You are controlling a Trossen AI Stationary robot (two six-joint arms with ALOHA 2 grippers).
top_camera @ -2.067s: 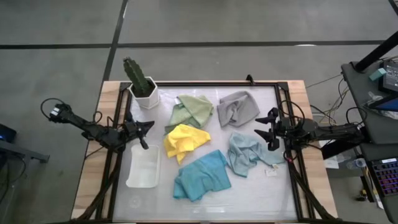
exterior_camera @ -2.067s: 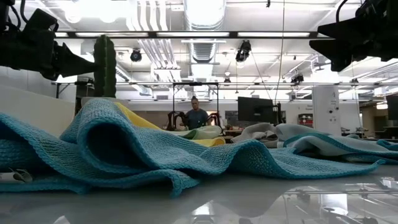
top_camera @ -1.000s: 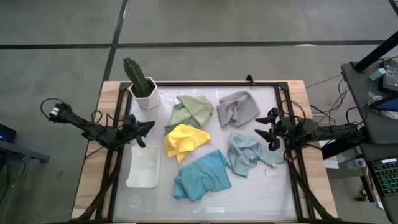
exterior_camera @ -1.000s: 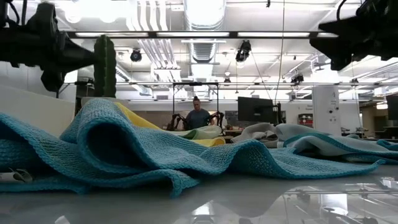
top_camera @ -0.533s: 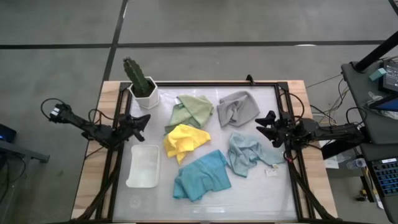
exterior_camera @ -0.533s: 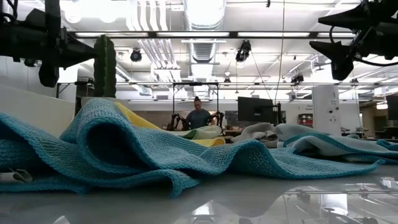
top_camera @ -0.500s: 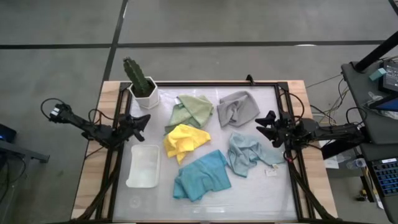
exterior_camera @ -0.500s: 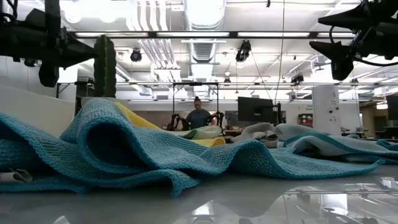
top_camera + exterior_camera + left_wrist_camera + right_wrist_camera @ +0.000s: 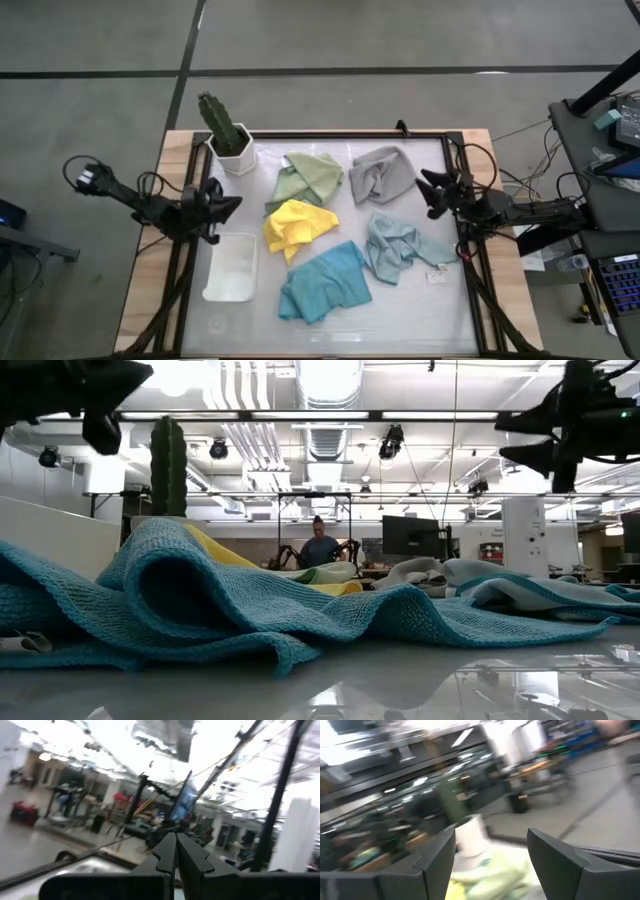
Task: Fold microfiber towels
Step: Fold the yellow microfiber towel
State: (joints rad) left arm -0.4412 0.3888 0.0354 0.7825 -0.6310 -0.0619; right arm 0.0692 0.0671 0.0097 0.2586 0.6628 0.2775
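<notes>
Above the towels, left gripper (image 9: 232, 206) is clenched empty, right gripper (image 9: 428, 192) spread empty.

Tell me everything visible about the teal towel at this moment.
The teal towel is a soft, looped-weave cloth lying crumpled and unfolded on the white table, near its front edge. In the low view it rises in thick rolling folds. Its upper edge lies just short of the yellow towel, and its right side reaches the pale blue towel. The white tray sits just apart on its left. Neither tool touches it.
</notes>
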